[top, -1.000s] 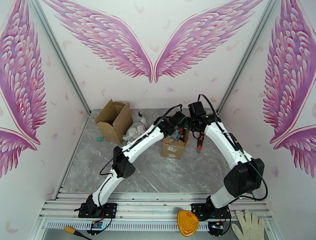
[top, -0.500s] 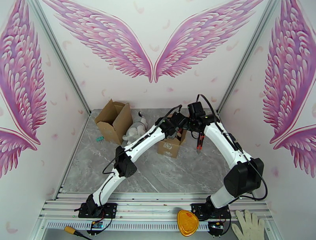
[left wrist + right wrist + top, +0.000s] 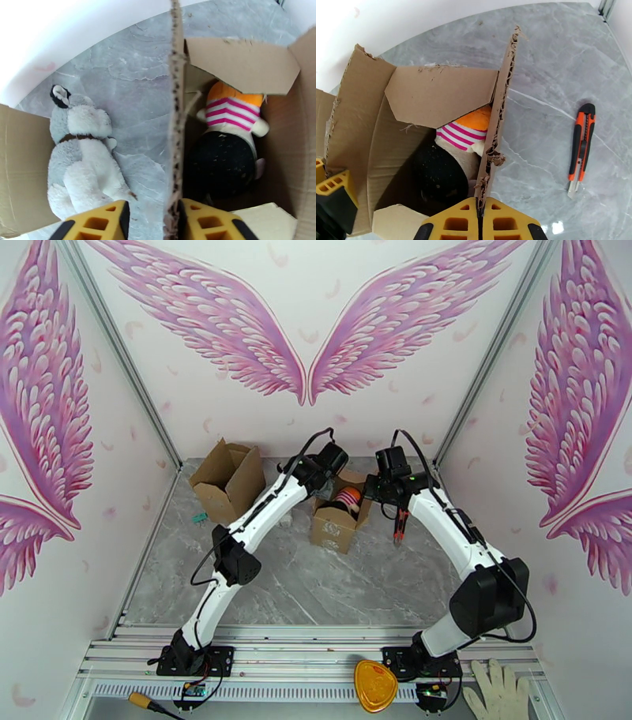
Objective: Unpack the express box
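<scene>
Right wrist view: my right pincer (image 3: 480, 205) is pressed together on the torn edge of an upright flap (image 3: 501, 102) of the express box (image 3: 367, 130), and the corrugated card runs straight up from between the fingers. Left of that pincer the box stands open. Down inside it I see a plush toy (image 3: 464, 132) with an orange top, pink and white stripes and a dark lower part. An inner flap (image 3: 438, 94) leans in over the toy. Off to the right of the pincer an orange and black utility knife (image 3: 581, 146) lies flat on the grey marbled surface (image 3: 553, 63), apart from the box.

On the left wrist view my left pincer (image 3: 152, 215) straddles the opposite flap (image 3: 175, 118). Its right finger is against the card, while its left finger (image 3: 106, 221) stands off with bare surface showing between, so this pincer is spread and not pinching. The toy sits to its right inside the box. To its left a grey and white plush dog (image 3: 85, 158) lies on the surface, just beside a second cardboard box (image 3: 19, 169).

From above, the express box sits between my two pincers
</scene>
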Controlling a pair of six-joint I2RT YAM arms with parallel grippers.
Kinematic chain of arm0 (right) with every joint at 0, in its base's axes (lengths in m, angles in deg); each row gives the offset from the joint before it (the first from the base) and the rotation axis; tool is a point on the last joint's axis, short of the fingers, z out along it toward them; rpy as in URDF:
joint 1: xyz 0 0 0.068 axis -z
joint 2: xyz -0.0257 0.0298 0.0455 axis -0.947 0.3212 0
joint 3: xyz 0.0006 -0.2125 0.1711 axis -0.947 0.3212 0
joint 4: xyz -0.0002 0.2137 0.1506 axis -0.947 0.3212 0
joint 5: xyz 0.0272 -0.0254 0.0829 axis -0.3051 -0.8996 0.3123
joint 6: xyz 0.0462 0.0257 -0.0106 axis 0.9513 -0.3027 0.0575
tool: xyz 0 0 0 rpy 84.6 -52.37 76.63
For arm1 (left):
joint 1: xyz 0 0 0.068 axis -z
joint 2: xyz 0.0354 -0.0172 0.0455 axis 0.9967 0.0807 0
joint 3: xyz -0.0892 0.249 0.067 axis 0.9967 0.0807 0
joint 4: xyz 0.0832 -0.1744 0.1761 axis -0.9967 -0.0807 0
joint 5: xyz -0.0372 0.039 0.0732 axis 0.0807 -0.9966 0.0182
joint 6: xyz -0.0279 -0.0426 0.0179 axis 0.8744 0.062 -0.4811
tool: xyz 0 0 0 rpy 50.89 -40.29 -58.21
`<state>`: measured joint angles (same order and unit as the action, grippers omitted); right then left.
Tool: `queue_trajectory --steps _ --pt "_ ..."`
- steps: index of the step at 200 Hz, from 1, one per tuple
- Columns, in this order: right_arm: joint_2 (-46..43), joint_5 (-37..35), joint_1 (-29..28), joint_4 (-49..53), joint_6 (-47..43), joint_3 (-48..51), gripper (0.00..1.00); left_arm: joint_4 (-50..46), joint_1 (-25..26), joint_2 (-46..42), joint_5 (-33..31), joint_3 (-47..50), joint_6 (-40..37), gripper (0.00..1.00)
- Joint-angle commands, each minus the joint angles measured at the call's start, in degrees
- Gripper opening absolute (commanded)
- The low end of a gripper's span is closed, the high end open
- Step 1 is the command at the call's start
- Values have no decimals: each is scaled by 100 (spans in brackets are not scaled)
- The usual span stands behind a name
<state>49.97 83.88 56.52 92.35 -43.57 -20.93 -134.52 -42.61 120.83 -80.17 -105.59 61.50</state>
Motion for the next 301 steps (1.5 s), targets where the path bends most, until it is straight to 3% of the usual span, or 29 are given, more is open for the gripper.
queue_trajectory --steps 1,40,86,108,151,187,207,232,268,301 --pt "-126 38 32 -90 -212 409 0 56 -321 -496 602 279 33 31" --pt "-417 101 118 -841 -296 1067 0 535 -646 -824 1418 981 93 22" --pt "-911 587 354 -2197 -237 2168 1 799 -950 -938 1921 1387 194 8" --pt "-983 1047 537 -2884 -129 2674 8 1098 -1065 -1069 2317 1683 247 7" --pt "-785 1564 733 -3428 -112 3020 10 1397 -1250 -1194 2911 2014 214 4" --pt "-880 1528 783 -2844 -502 2587 25 1424 -1236 -1276 3049 1960 206 2" --pt "-862 1343 772 -1992 -952 1957 49 1441 -1198 -1322 3039 1842 211 0" --pt "-925 886 772 -1036 -1361 1120 60 1449 -1135 -1392 2834 1715 173 0" --pt "-1049 967 701 -723 -1101 150 55 1552 -884 -1502 2046 1675 -28 0" --pt "-582 1121 363 -276 -681 -856 39 1738 -606 -1557 1434 1651 -179 0"
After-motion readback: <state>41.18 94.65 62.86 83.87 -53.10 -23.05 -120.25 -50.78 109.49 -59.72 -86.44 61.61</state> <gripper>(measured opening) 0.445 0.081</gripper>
